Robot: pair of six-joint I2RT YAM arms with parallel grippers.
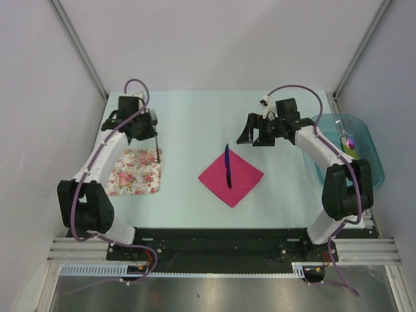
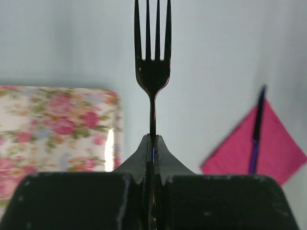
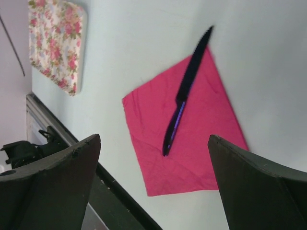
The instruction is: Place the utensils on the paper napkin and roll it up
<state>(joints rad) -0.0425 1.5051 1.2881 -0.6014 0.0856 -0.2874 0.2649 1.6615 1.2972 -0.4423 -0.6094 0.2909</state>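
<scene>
Pale mint tabletop, boxed in by white walls, carries the paper napkin near its middle, lying as a diamond with a dark blue knife already along its far-to-near diagonal, serrated tip just past the far corner. The black fork is well to the left of it, off the napkin, pinched by its handle between the pressed-together jaws of the left gripper, tines pointing away from the wrist, above the far right corner of a floral tray. The step in hand looks like carrying the fork over to the napkin. Doing it well probably means keeping it lifted clear of the tray while crossing, turning it parallel to the knife, and lowering it close beside the knife rather than across it before the jaws let go, so both roll together. The right gripper hangs spread wide and empty beyond the napkin's far right edge; past it sits a blue bin with a brush.
</scene>
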